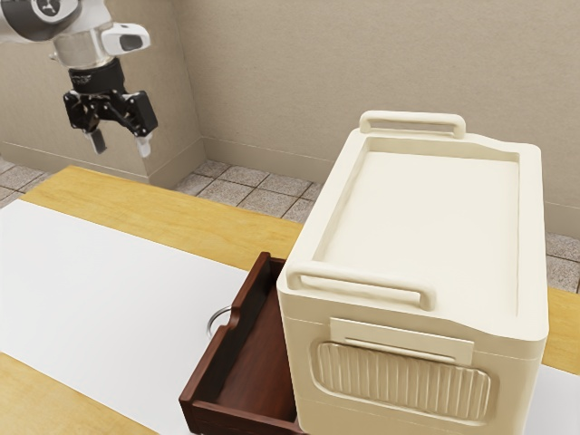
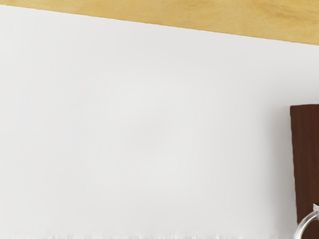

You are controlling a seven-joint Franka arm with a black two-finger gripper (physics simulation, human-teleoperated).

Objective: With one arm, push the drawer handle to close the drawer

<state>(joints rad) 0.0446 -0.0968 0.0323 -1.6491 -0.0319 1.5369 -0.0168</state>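
My gripper (image 1: 121,143) hangs high at the exterior view's upper left, fingers apart with nothing between them, well away from the drawer. The dark brown drawer (image 1: 263,362) sticks out of the cream cabinet (image 1: 426,208) on the side facing the arm. A curved metal handle (image 1: 217,319) is on the drawer's front panel. In the wrist view, part of the drawer (image 2: 307,154) and a piece of the silver ring handle (image 2: 305,225) appear.
A white mat (image 1: 109,299) covers much of the wooden table (image 1: 172,204), running beneath the drawer and cabinet. Two raised rails stand on the cabinet's top; the nearer rail (image 1: 362,285) is above the ribbed panel. A beige wall (image 1: 362,54) rises behind.
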